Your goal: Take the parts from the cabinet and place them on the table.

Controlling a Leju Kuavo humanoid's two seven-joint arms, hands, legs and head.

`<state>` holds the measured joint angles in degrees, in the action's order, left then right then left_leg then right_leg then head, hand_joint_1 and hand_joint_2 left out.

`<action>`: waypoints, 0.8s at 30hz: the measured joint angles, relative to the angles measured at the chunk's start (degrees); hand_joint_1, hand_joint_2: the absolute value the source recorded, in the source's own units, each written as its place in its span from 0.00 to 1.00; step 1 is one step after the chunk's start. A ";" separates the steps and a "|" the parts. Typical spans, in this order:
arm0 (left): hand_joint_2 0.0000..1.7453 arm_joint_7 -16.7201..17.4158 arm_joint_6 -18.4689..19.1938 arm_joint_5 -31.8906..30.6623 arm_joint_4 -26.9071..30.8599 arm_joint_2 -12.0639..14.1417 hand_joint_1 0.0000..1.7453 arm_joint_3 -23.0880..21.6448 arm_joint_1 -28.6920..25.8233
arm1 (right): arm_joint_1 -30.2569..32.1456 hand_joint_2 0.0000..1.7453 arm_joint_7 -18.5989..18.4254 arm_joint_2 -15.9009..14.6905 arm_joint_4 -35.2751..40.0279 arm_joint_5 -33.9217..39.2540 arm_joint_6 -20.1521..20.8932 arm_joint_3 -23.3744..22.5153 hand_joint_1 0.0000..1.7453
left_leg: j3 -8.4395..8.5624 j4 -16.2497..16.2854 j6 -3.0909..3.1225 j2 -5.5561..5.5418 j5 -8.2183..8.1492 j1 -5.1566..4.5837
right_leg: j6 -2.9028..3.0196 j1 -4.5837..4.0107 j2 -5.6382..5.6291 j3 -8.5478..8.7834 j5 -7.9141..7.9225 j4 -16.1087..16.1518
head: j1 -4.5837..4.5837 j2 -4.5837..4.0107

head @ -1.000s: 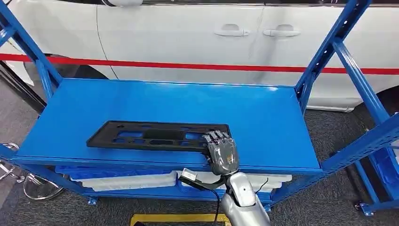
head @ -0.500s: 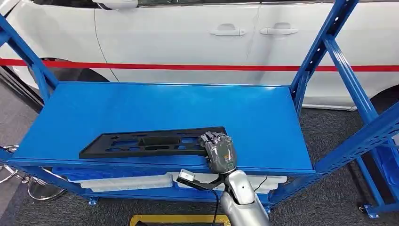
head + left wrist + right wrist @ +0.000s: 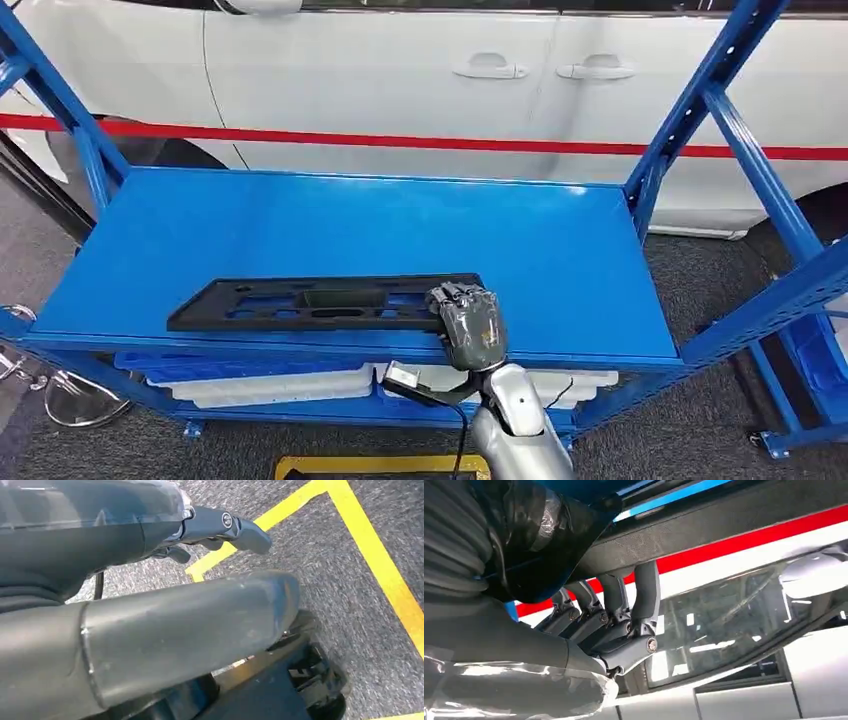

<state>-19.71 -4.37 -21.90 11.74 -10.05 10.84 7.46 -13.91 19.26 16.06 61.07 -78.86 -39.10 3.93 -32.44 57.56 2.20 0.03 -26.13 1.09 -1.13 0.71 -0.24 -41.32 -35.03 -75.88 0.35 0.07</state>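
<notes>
We see the long flat black plastic part with cut-out slots (image 3: 320, 303) lying on the blue metal shelf of the cabinet (image 3: 380, 230), near the shelf's front edge, its length running along that edge; the right hand (image 3: 466, 322) has its fingers (image 3: 644, 592) hooked over the part's right end, gripping it; below the shelf, white and blue trays (image 3: 270, 383) sit on a lower level; behind the shelf stands a white car with a red stripe (image 3: 420, 90); the left hand (image 3: 220, 527) hangs over grey carpet with yellow tape lines (image 3: 372, 550), fingers loosely curled and holding nothing.
</notes>
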 joint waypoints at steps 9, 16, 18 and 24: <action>0.00 -0.50 0.00 -0.20 0.00 -0.15 0.00 0.98 -0.06 | -0.22 1.00 5.79 0.35 -0.24 9.92 0.00 -1.96 1.00 | 0.50 -0.22 -1.91 -0.21 -0.14 -0.26 | 1.91 -0.74 0.01 8.20 8.48 17.55 | -0.02 0.02; 0.00 -0.50 -0.04 -0.20 0.00 -0.13 0.00 1.33 -0.46 | -0.30 1.00 6.12 0.55 -0.63 10.21 0.02 -2.05 1.00 | -7.76 17.82 -3.67 -0.22 -8.38 0.10 | 3.15 -0.10 0.59 8.36 9.05 18.40 | 0.00 0.00; 0.00 -0.55 -0.04 -0.20 0.00 -0.11 0.00 1.40 -0.48 | -0.32 1.00 6.75 0.55 -0.72 12.16 0.02 -2.18 1.00 | -4.31 11.01 -3.67 -0.19 -3.99 0.26 | 3.03 -0.03 0.55 8.43 8.97 18.17 | 0.00 0.00; 0.00 -1.79 -0.57 0.26 0.00 0.09 0.00 2.66 -0.84 | -1.11 1.00 5.49 0.29 -1.10 33.38 0.20 1.17 1.00 | 0.59 0.65 -1.73 -0.22 -1.15 -0.19 | 1.22 -0.47 0.06 8.24 8.77 17.59 | 0.00 0.00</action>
<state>-21.51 -4.94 -21.64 11.74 -9.97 13.51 6.62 -15.01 24.75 16.35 59.97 -45.48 -38.91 5.11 -31.85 58.22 0.46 -0.19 -27.28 0.90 0.09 0.24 -0.18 -33.08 -26.26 -58.29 0.35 0.07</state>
